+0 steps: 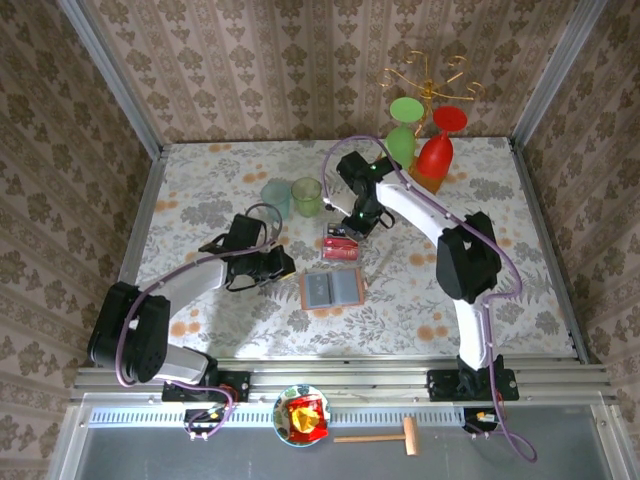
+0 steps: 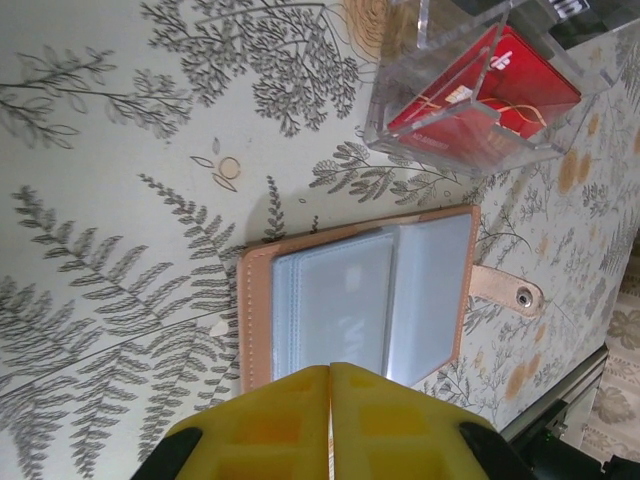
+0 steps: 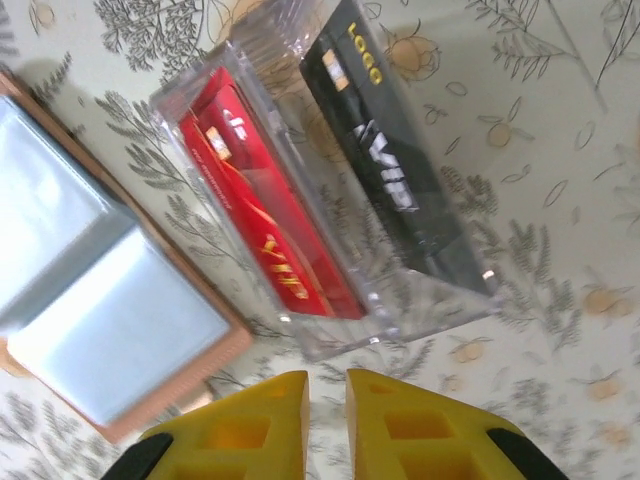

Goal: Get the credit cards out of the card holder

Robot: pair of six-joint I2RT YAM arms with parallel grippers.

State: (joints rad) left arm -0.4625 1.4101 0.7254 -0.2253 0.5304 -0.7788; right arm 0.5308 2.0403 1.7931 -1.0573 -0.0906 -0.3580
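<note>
My left claw (image 2: 330, 376) hangs just to the left of the open tan leather card holder (image 2: 300, 300). Its yellow fingers are pressed together with nothing between them. The card holder lies flat and spread wide on the flower-patterned desk (image 1: 200, 190). Its grey-blue plastic pockets face up and its snap tab (image 2: 505, 292) sticks out from one side. The pockets look flat and empty, though faint lettering shows through one, so I cannot tell whether a card sits inside.

Just beyond the card holder stands a small clear plastic box (image 3: 420, 300). The credit cards are in it on edge: a glossy red card (image 3: 262, 215) and a black card (image 3: 385, 165) with gold print. My right claw (image 3: 327, 385) hovers over that box, fingers parted by a narrow gap and gripping nothing.

Any card in a pocket would be thin, stiff, light and slick, and the soft holder would likely slide or fold under a pull. I judge it best to pin the leather border with one claw and pinch the card's exposed short edge with the other.
</note>
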